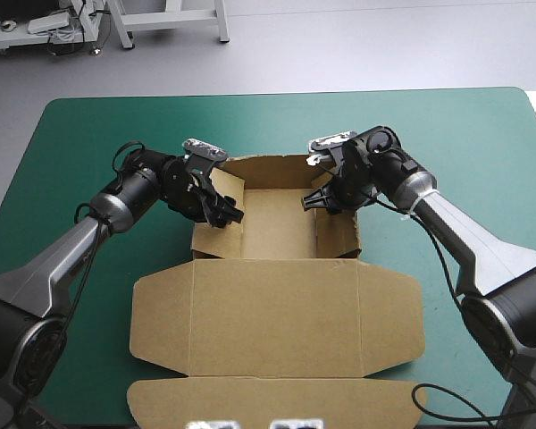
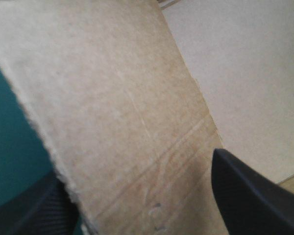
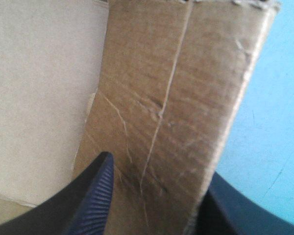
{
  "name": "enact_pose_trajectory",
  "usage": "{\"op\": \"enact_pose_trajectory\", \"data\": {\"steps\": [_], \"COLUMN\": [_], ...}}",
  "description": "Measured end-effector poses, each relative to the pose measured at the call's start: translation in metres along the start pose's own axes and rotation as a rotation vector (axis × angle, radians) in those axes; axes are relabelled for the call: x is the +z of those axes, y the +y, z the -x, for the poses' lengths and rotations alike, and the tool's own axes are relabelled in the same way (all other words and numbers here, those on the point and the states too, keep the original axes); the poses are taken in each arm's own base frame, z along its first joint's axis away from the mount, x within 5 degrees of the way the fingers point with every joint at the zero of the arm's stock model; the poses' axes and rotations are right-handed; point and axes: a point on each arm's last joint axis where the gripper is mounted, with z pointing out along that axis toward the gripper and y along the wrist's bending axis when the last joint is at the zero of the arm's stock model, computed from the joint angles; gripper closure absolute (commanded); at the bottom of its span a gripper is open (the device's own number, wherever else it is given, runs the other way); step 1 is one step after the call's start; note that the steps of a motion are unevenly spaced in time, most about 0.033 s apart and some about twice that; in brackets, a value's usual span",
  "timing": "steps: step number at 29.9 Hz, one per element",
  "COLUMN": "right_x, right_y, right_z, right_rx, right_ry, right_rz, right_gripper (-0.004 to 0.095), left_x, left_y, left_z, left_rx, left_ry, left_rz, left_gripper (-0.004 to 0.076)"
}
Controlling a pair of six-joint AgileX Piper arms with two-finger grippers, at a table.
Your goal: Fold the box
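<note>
Box (image 1: 277,304) walls half-hide both end effectors (image 1: 228,214) (image 1: 314,201) — between open fingers.

We are looking down from above and behind over the whole table (image 1: 89,125). At each wrist we are peering closely along the jaws at the wall of the box (image 2: 122,122) between them, also showing overhead.

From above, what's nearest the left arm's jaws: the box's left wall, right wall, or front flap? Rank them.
1. Left wall, between those jaws.
2. Right wall, across the tray.
3. Front flap, at the near edge of the table.
</note>
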Motion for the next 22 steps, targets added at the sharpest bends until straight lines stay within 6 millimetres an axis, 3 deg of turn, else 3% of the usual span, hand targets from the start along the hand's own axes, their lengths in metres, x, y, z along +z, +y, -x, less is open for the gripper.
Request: {"op": "enact_pose_trajectory", "data": {"steps": [8,15,18,22], "right_x": [-0.010,-0.033,-0.051,-0.084], "right_y": [-0.002,-0.003,-0.004,-0.007], "right_z": [0.007,0.023,0.030,0.040], "right_rx": [-0.001,-0.006,-0.019,-0.048], "right_ry": [-0.035,-0.122,-0.162,-0.219], "right_rz": [-0.017,-0.032,-0.043,-0.072], "right_gripper": [0.0480,0.0480,0.0480,0.0480], "left_x": [-0.021,-0.043,-0.058,-0.088], "left_y": [0.022,0.030,0.029,0.026], "left_z": [0.016,0.026,0.033,0.044], "left_rx": [-0.107,-0.127,-0.122,-0.110], "left_ry": [-0.059,-0.069,-0.082,-0.108], "left_rz": [0.025,0.032,0.028,0.026], "left_gripper": [0.0206,0.0219,0.0271,0.0408]}}
